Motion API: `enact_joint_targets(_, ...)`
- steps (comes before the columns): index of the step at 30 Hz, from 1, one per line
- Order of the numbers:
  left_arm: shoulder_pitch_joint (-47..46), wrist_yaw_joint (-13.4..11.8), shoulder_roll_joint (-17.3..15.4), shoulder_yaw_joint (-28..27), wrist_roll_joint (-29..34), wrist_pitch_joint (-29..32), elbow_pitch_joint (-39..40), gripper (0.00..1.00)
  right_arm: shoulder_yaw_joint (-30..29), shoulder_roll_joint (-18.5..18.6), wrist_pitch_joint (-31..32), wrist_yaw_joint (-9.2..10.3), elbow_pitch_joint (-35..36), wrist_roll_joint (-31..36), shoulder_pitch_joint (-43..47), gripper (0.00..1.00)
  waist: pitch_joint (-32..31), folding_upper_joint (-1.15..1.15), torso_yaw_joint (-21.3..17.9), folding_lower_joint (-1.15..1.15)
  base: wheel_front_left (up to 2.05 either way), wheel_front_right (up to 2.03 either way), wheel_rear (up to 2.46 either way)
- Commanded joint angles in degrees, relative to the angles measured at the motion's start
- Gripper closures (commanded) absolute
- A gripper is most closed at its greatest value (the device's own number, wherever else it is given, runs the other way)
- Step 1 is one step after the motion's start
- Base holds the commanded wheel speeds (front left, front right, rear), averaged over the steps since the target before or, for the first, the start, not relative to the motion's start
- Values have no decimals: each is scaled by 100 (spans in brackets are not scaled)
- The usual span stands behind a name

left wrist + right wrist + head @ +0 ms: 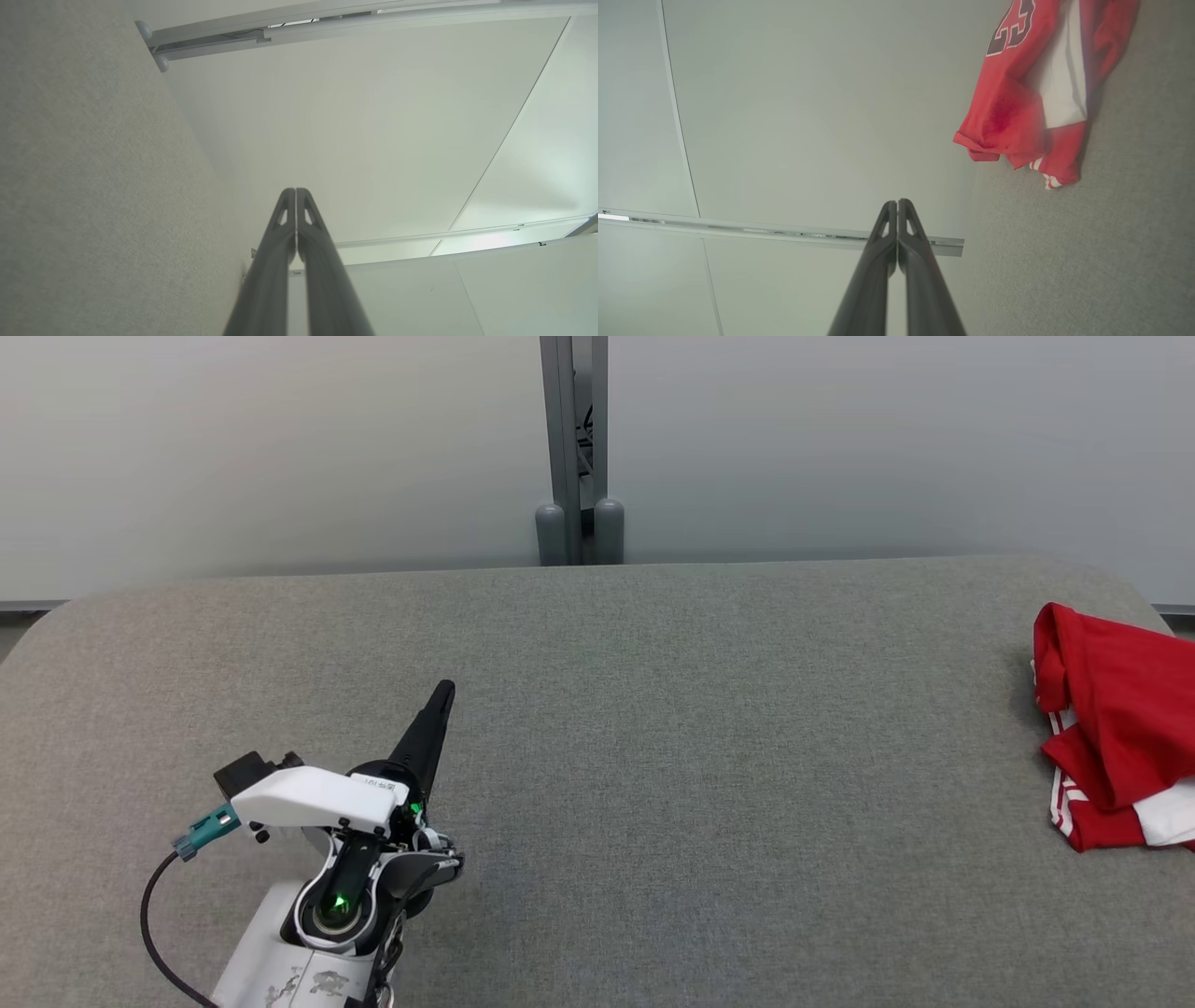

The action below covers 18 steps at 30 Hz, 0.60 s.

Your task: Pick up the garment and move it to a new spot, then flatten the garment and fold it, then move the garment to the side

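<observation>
Fingers (278, 252) of left gripper (295, 192) and right gripper (897, 203) pressed together, empty. Red garment (1116, 728) lies bunched at right edge of table (653, 756), well apart from left gripper.

The left gripper (296, 192) had its two dark fingers pressed together, tips touching. Left of the gripper lay the grey fabric surface (84, 186). Beyond its tips stood a pale wall (355, 116), and a metal frame (210, 41) ran far up-left of it.
</observation>
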<state>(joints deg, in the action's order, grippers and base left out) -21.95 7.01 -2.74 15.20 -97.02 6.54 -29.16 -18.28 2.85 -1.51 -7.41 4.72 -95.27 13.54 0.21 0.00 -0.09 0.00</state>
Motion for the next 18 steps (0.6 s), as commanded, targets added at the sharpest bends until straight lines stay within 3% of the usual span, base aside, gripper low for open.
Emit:
enact_joint_targets(1, -153, 49, -23, 0, -110, 42, -25, 100, -52, 10, 44, -14, 50, -125, 77, 100, 5, 0, -1, 0, 0, 0, 0)
enact_joint_targets(18, -192, 73, -25, 4, -219, 77, -52, 100, -77, 9, 62, -14, 72, -263, 87, 100, 19, 0, -4, 0, 0, 0, 0)
